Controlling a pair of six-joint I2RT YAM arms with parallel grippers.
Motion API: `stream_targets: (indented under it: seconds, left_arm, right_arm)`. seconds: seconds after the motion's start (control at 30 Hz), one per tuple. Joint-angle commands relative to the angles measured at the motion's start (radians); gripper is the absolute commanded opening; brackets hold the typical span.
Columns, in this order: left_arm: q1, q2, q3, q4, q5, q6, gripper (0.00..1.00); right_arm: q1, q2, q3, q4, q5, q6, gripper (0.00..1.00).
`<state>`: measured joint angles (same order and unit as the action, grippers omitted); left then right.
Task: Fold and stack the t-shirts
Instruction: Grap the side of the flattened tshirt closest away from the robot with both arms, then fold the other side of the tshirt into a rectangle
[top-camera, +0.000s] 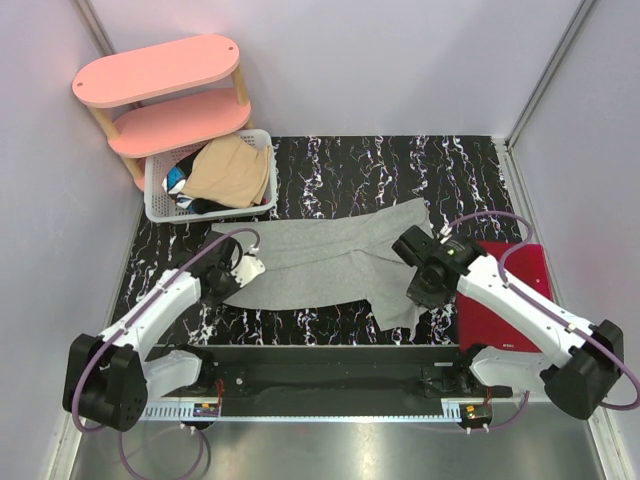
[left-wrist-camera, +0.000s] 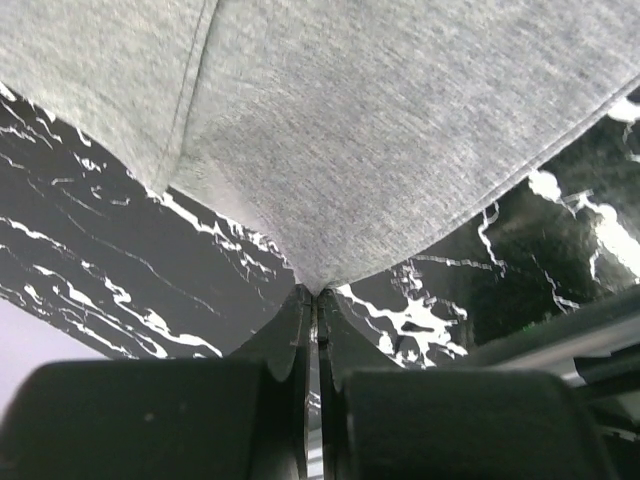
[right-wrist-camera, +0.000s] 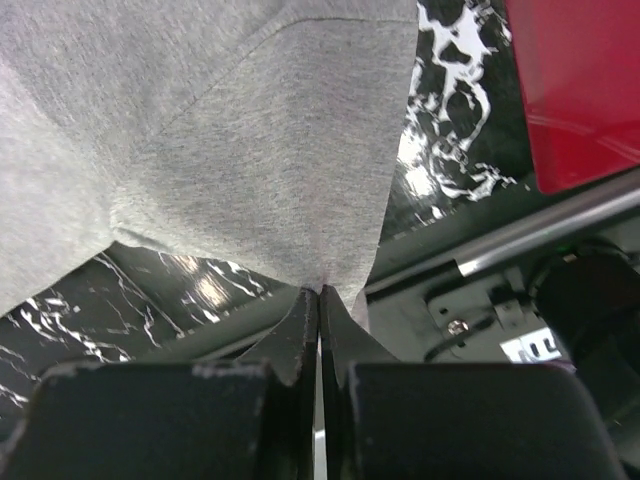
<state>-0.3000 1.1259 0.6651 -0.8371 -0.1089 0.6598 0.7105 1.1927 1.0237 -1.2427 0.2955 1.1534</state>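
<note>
- Clamping down with the left gripper (left-wrist-camera: 316, 300) on a corner of the grey t-shirt (top-camera: 330, 258), jaws pressed together with only cloth between them, the fabric drawing to a point at the pinch in the left wrist view.
- Clamping the same way with the right gripper (right-wrist-camera: 320, 295), jaws closed tight on another edge of the same shirt, the cloth fanning out from the tips.
- Stretching across the middle of the black marbled table (top-camera: 350, 160), reaching from the left claw at the near-left edge to the right claw at the near-right corner, wrinkling and creasing along the way, one flap hanging toward the near edge on the right.
- Lying flat just right of the shirt, partly under the right arm: a red board (top-camera: 515, 300); touching the cloth or not, impossible to tell.
- Sitting at the far left corner of the table: a white lattice basket (top-camera: 158, 210), holding a tan t-shirt (top-camera: 235, 170) heaped on top, with dark and blue cloth (top-camera: 178, 182) peeking out at its left side.
- Standing behind the basket, against the far left walls: a pink two-tier shelf (top-camera: 155, 70), its lower tier overhanging the basket's back rim.
</note>
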Motion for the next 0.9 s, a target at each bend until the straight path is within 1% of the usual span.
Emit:
stream_targets:
  seconds: [0.0,0.23,0.43,0.53,0.63,0.77,0.87]
  left_arm:
    - [0.001,-0.058,-0.005,-0.059,0.002,0.015,0.01]
    - [0.001,-0.126,-0.033,-0.103,-0.011,0.021,0.02]
    - [0.001,-0.149,-0.006,-0.12,-0.04,0.047,0.02]
    - [0.001,-0.103,0.039,-0.106,-0.043,0.064,0.02]
    - [0.001,-0.022,0.086,-0.063,-0.046,0.078,0.03]
    - [0.001,0.105,0.136,-0.025,-0.046,0.086,0.03]
    - [0.002,0.156,0.177,-0.008,-0.04,0.089,0.03]
  right_arm:
    - [-0.008,-0.076,0.027,-0.119,-0.041,-0.023,0.0]
    - [-0.005,-0.13,0.027,-0.193,-0.061,-0.026,0.0]
    - [-0.006,-0.102,0.045,-0.189,-0.062,-0.057,0.0]
    - [-0.006,-0.065,0.084,-0.185,-0.032,-0.066,0.0]
    - [-0.006,-0.025,0.127,-0.182,-0.003,-0.077,0.0]
    - [-0.008,0.002,0.145,-0.153,0.017,-0.083,0.0]
    - [-0.016,0.019,0.151,-0.14,0.03,-0.089,0.0]
